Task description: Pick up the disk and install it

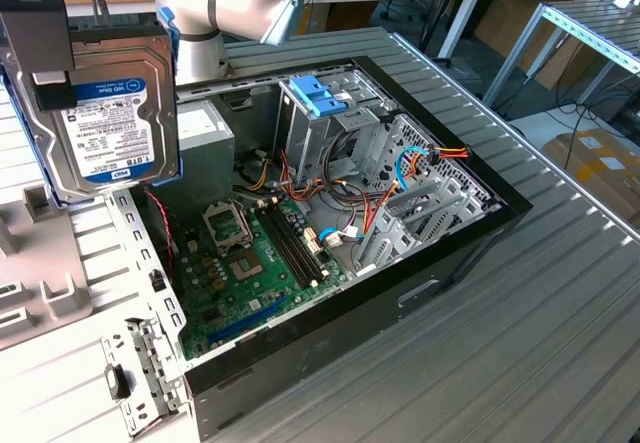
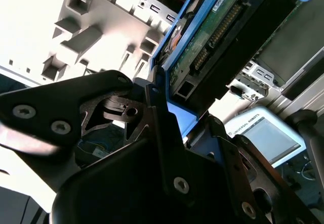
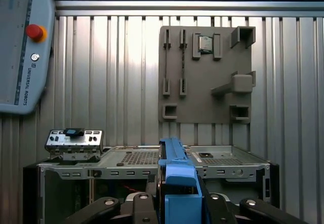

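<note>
At the upper left of the exterior view, the gripper (image 1: pixel 45 48) is clamped on the disk (image 1: pixel 112 113), whose long axis stands upright. The blue-tabbed drive cage (image 1: pixel 318 98) in the open computer case (image 1: pixel 503 210) lies well apart, rightward at upper centre.

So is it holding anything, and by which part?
Yes, the end effector clamps the hard drive by the upper end of its blue carrier.
</note>
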Motion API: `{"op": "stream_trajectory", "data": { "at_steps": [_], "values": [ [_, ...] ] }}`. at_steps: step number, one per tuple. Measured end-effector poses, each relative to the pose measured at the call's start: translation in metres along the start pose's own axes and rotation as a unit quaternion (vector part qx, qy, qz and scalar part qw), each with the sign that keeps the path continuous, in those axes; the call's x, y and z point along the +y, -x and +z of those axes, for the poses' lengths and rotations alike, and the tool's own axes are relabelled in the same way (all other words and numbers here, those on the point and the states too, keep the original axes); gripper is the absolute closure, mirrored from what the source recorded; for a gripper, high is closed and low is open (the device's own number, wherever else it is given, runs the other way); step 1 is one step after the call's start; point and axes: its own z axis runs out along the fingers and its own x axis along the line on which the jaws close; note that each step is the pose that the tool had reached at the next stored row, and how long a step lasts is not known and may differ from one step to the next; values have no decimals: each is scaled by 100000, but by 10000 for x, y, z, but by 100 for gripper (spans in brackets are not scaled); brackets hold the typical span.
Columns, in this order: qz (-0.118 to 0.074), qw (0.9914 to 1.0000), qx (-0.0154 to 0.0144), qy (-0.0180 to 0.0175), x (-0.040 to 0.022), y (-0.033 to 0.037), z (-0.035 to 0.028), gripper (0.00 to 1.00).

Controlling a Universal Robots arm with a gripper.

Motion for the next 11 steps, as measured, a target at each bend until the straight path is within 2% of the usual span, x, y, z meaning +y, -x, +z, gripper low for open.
{"op": "stream_trajectory", "data": {
  "at_steps": [11],
  "values": [
    [0,100000,-4,-4,-2,-104,1,63]
  ]
}}
